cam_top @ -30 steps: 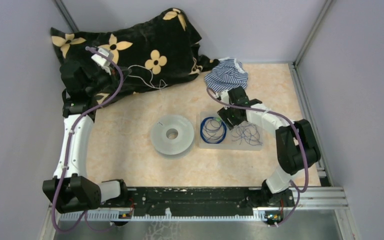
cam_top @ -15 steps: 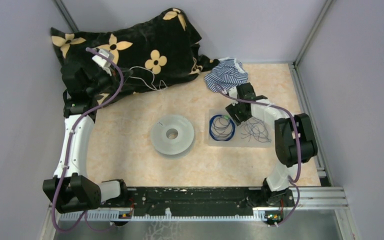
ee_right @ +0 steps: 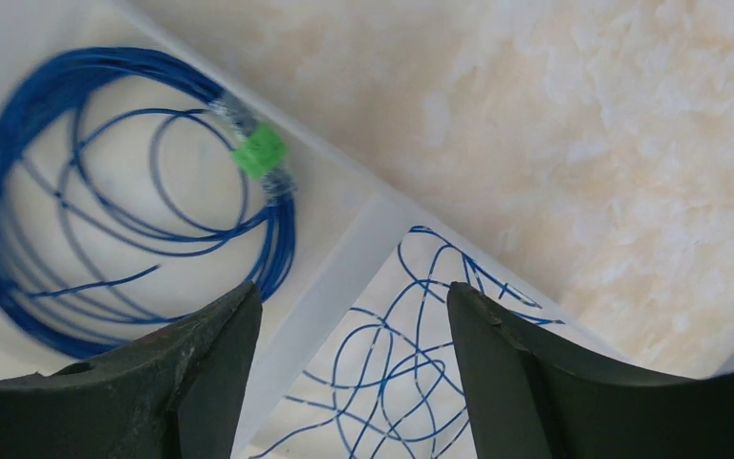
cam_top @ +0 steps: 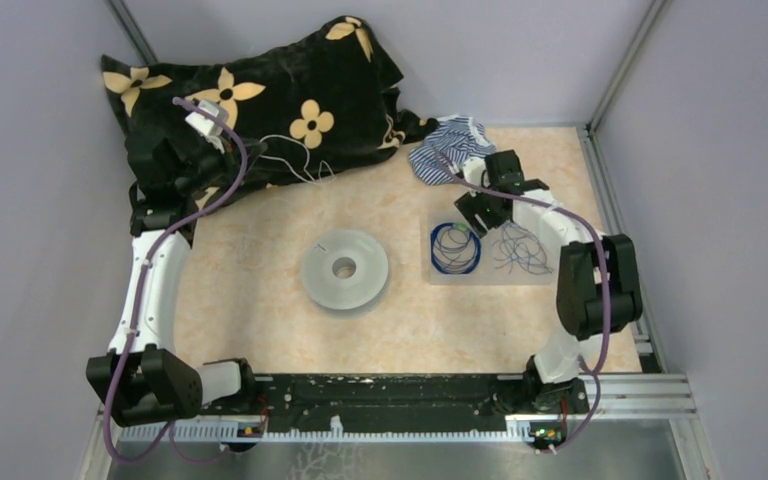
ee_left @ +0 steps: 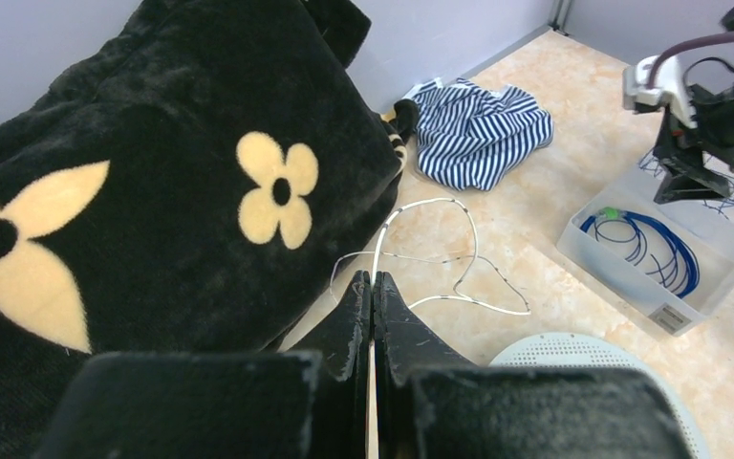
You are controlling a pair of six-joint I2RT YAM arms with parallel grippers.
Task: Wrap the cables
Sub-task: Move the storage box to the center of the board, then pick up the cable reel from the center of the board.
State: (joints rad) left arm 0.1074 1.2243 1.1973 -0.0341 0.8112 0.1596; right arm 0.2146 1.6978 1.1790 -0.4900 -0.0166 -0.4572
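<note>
A ring-like coil of blue cable (cam_top: 456, 248) with a green tag (ee_right: 260, 150) lies in the left compartment of a clear tray (cam_top: 490, 279). A loose blue tangle (cam_top: 520, 250) lies in the right compartment. My right gripper (cam_top: 476, 216) is open just above the tray's divider (ee_right: 344, 258), one finger over each compartment, holding nothing. A thin whitish cable (ee_left: 440, 258) loops in the air by the blanket. My left gripper (ee_left: 372, 279) is shut on the end of it, at the blanket's edge (cam_top: 238, 150).
A pale round spool (cam_top: 344, 270) lies mid-table. A black blanket with yellow flowers (cam_top: 260, 90) fills the back left. A striped blue-white cloth (cam_top: 455, 146) lies just behind the right gripper. Walls close in on both sides and the back.
The tray with the blue cables has slid right and slightly back, and my right gripper has moved with it. The left arm has not moved.
</note>
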